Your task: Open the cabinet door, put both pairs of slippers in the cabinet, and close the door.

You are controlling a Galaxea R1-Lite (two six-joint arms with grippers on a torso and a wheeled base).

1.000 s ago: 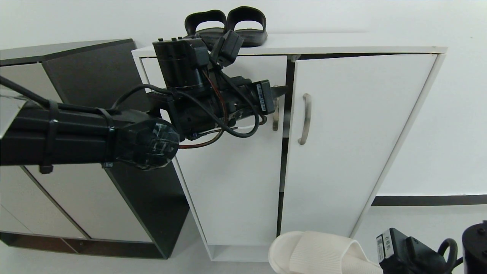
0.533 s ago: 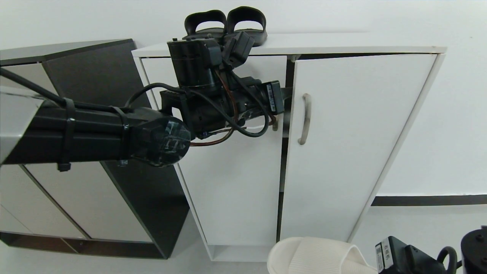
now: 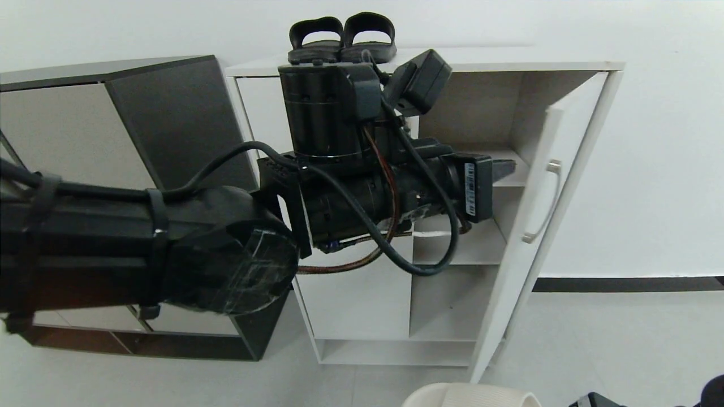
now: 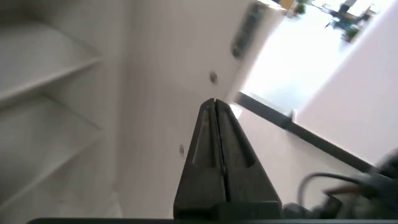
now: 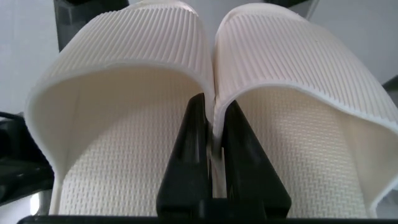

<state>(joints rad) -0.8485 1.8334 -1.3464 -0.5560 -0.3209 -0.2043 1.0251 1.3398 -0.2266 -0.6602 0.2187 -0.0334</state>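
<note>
My right pincer (image 5: 211,111) clamps the inner edges of both ribbed cream slippers (image 5: 124,81). My left pincer (image 4: 216,115), tapered fingers pressed flat together, sits before the white cabinet (image 3: 509,56), whose door (image 3: 543,169) stands open. Smooth black slippers (image 3: 342,37) rest on top.

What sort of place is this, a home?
Probably a hallway or entryway, perhaps a mock-up: a white wooden cabinet with shelves, a pair of black rubber slippers on top, a plain white wall behind.
</note>
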